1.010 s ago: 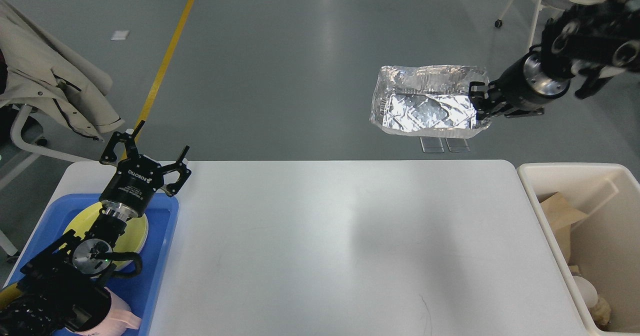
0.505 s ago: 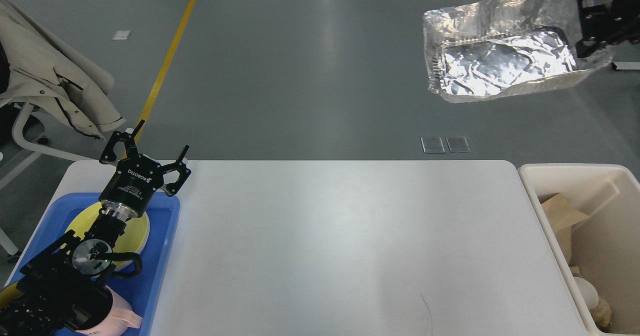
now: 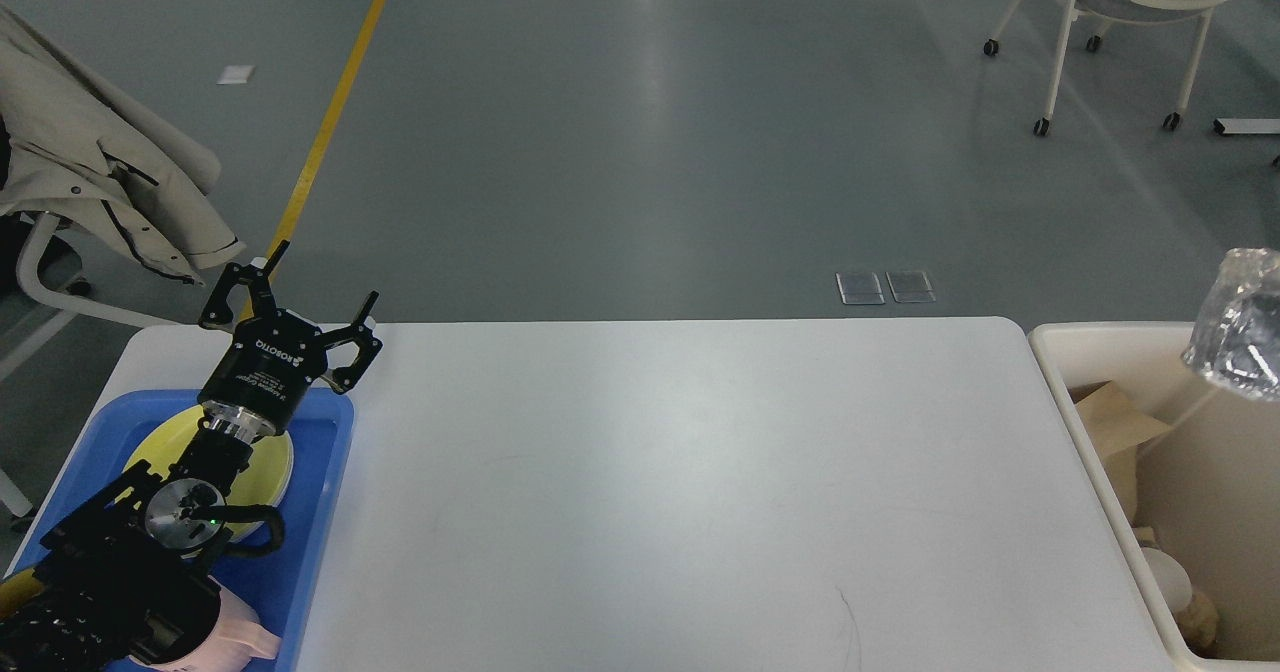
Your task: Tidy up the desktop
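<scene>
Grey glossy floor w/ a yellow line lies behind the desktop (image 3: pixel 680 492), a wide white matte top w/ rounded corners filling the centre, its long axis left to right. Left gripper (image 3: pixel 290 302) hangs over its far left corner, fingers spread, empty, above the blue tray (image 3: pixel 310 552). Right gripper is out of view; crinkled foil container (image 3: pixel 1240 337) shows over the cream bin (image 3: pixel 1100 472) at right, so I judge the right arm is nearer for the drop.

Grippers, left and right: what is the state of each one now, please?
Left gripper: open, holding nothing, above the blue tray.
Right gripper: not in view; only a foil container shows at the right edge, over the cream bin.
</scene>
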